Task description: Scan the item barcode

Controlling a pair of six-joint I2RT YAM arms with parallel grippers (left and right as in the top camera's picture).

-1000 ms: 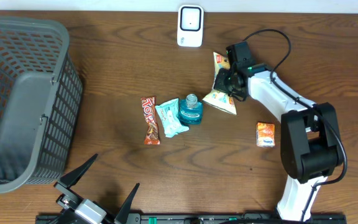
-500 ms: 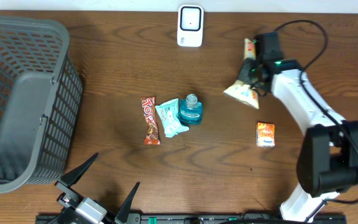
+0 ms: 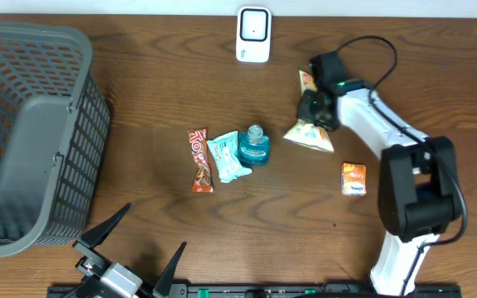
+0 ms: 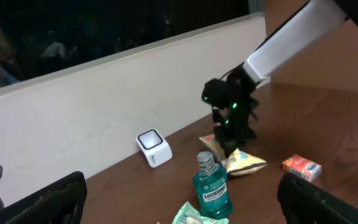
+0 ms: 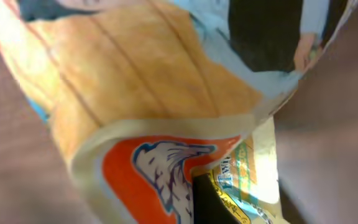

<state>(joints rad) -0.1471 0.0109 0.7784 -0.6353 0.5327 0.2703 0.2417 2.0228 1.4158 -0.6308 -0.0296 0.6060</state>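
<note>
Your right end effector (image 3: 313, 110), clenched on the snack bag (image 3: 310, 136), swings it back toward the scanner (image 3: 253, 35) — barcode likely still unscanned.

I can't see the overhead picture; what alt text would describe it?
From above, the right gripper pinches a snack bag at a wooden table, near a white scanner. A candy bar, teal packet and mouthwash bottle lie mid-table, a small orange box to their right, a grey basket at left.

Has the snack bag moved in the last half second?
Yes. Held in the right gripper, the snack bag has shifted left, nearer the mouthwash bottle, which stayed put.
</note>
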